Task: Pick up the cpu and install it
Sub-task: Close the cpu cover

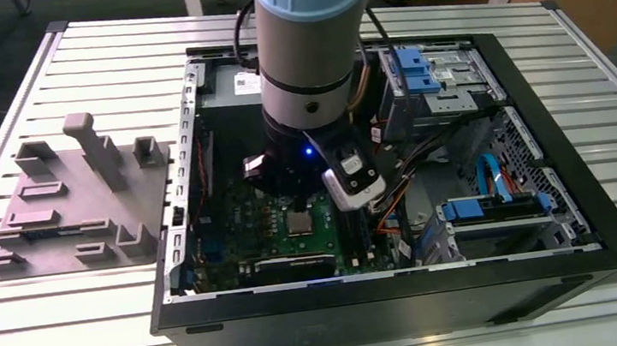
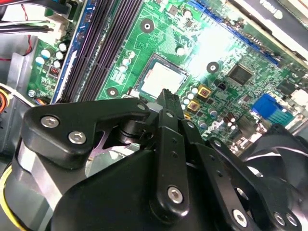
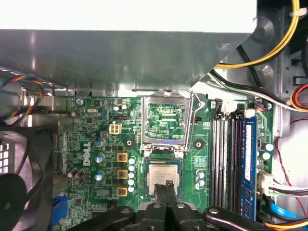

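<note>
The cpu (image 3: 163, 176), a flat square chip with a shiny silver top, is seen seated in the motherboard (image 3: 96, 144) socket, with the gripper (image 3: 167, 185) fingers pressed together just above it.

open pc case (image 1: 589, 221) lying on a slatted metal table (image 1: 100, 48); green motherboard (image 3: 91, 144) inside with black ram slots (image 3: 224, 159); blue drive bays (image 1: 418, 67); grey moulded fixture tray (image 1: 71, 206) beside the case on the exterior view's left

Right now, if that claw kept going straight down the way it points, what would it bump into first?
Most likely the cpu, the silver square lying in its socket on the green motherboard. The claw hangs right above it, though the gap between them is hard to judge.
</note>
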Tool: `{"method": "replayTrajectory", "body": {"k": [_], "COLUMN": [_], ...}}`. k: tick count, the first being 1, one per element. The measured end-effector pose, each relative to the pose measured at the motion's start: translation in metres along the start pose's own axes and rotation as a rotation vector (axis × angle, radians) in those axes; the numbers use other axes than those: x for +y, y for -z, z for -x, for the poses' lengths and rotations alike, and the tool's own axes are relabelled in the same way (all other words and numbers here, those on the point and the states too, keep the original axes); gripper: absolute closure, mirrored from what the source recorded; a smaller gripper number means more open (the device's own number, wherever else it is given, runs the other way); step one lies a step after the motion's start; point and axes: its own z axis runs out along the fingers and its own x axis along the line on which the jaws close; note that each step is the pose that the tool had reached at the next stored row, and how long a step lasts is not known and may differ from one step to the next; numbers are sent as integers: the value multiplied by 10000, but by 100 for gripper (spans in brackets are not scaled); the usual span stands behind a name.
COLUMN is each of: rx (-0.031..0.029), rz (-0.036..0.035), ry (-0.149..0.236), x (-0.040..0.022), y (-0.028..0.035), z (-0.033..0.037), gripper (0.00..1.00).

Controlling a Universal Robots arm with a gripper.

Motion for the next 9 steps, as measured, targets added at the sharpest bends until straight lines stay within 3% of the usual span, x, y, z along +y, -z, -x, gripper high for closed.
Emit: {"method": "replayTrajectory", "body": {"k": [9], "rx": [-1], "rz": [1], "ry": [0], "x": [0], "y": [20], "z": [0], "gripper": [89]}}
